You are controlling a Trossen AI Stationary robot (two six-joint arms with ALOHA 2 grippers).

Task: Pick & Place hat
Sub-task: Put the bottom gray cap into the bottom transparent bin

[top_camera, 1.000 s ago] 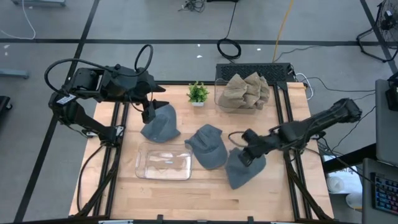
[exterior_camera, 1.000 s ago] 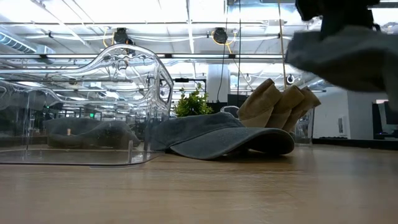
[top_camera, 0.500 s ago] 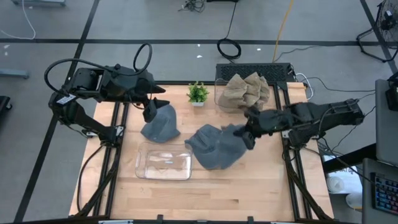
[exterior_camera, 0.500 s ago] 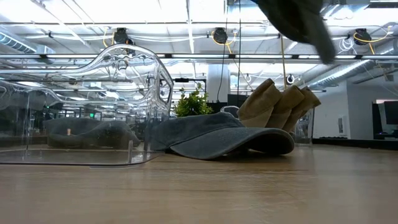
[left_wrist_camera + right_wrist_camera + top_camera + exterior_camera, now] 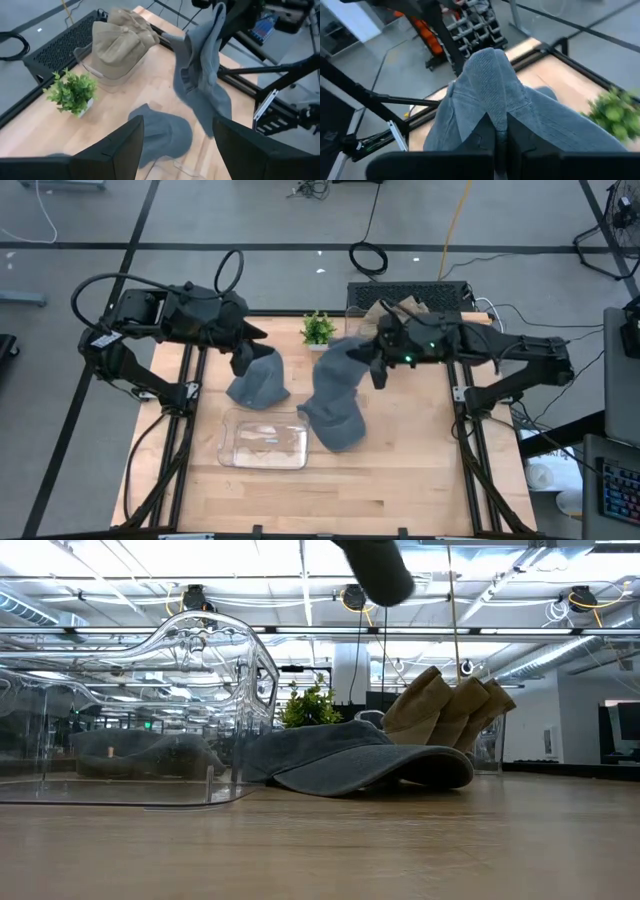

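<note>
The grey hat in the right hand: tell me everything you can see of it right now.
The grey hat is soft, denim-like fabric, pinched in a fold by the shut right hand, which holds it in the air. It hangs limp and lengthwise, crumpled, its lower end dangling above another grey hat lying on the table. In the left wrist view it droops from the hand with its hollow inside showing. Nothing but the hand touches it.
</note>
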